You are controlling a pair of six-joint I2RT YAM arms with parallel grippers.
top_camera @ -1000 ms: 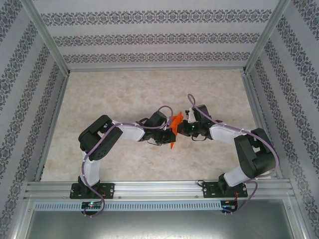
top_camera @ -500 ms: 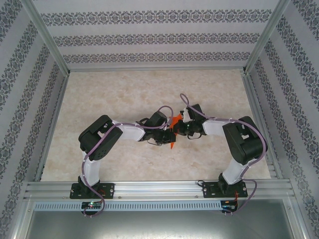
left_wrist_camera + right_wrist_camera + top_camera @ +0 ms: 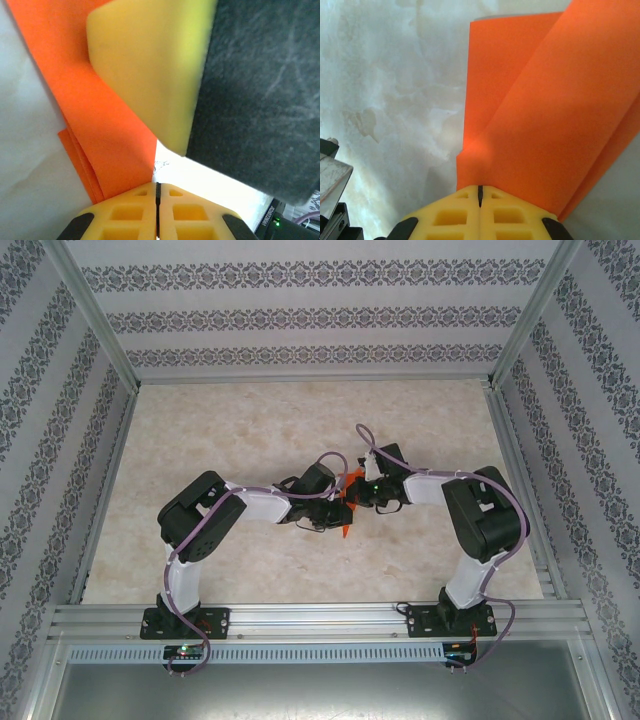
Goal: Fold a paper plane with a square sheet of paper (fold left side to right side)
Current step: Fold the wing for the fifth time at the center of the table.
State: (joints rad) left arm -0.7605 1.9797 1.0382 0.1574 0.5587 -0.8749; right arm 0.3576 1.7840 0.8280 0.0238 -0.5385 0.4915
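While pinching the creased orange paper in the closed left gripper and pressing on it with the closed right gripper over the table centre, currently working a mid-sequence fold and likely needing, next, flat placement and crease pressing.

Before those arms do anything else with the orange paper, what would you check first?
1. Right gripper shut and pressing on the orange paper: ok.
2. Left gripper shut: ok.
3. Left gripper actually pinching the paper: cannot tell.
4. Paper folded into layers with clean edges: ok.
5. Room between the two grippers to move freely: not ok, they crowd together over the paper.
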